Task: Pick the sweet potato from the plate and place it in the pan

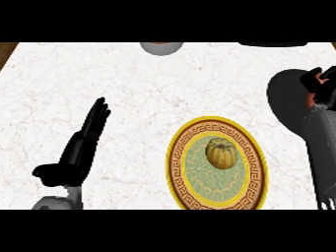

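A small pumpkin (221, 153), orange-brown and ribbed, lies slightly above the middle of a round plate (179, 167) with a yellow rim and patterned border, low and right of centre. A dark grey pan (286, 101) sits to the right of the plate, partly covered by my right forearm. My right hand (335, 81) hangs over the pan's far right side, holding the reddish sweet potato. My left hand (83, 142) rests open at lower left with straight fingers pointing up, holding nothing.
A grey round object (161, 47) is cut off by the top edge of the view at top centre. A dark object (274, 44) lies at the top right. Wooden floor shows beyond the counter's sides in the top corners. White marble lies between my left hand and the plate.
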Tool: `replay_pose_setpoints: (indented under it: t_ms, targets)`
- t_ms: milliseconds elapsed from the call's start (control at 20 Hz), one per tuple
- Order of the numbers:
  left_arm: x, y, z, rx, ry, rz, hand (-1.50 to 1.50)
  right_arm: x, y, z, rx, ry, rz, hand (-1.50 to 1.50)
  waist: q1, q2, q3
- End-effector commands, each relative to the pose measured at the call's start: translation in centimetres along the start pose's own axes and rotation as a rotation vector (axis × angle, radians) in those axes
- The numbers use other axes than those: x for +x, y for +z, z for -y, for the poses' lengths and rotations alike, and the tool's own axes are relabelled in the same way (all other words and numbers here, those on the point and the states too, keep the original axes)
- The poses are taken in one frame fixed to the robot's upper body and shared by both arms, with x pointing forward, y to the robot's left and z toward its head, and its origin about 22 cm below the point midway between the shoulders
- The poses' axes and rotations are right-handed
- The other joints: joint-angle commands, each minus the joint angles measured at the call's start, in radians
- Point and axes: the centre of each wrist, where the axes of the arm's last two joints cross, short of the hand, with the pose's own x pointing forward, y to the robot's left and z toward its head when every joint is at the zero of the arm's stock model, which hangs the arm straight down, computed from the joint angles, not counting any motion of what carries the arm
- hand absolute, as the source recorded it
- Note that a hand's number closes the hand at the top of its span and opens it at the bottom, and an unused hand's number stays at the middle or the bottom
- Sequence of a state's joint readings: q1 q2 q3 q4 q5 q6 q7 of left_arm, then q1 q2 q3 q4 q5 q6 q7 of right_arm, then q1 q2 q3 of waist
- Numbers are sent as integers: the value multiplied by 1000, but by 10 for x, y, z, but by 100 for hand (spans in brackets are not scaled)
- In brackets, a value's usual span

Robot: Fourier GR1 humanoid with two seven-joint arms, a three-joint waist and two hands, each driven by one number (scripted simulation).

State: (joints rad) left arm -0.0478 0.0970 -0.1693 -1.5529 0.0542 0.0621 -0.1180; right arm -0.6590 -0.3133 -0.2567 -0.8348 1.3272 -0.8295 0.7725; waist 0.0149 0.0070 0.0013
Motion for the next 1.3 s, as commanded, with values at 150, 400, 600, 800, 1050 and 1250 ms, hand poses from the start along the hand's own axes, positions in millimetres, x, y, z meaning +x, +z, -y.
replay_pose_setpoints:
  t_ms: [150, 400, 600, 800, 1050, 1250]
  targets:
    - [10, -2, 0, -14, 2, 13, 0, -53, -42, -6, -82, -48, -64, 150, 8, 1, 1]
    - [2, 3, 7, -37, 1, 9, 0, -60, -68, -2, 202, 12, -252, -150, 27, 9, 3]
    - [5, -6, 15, -50, 22, 10, 0, -63, -50, -15, 472, 18, -214, -150, 26, 11, 4]
    - [12, -10, 24, -42, 5, 16, 0, -71, -66, -9, 503, -115, -207, -150, 38, 16, 5]
    - [-1, -3, 17, -26, 3, 21, 0, -82, -57, -12, 290, -265, -147, -150, 31, 16, 6]
    - [-2, 2, 19, -27, 12, 3, 0, -78, -74, -2, 205, -422, -176, -150, 17, 7, 4]
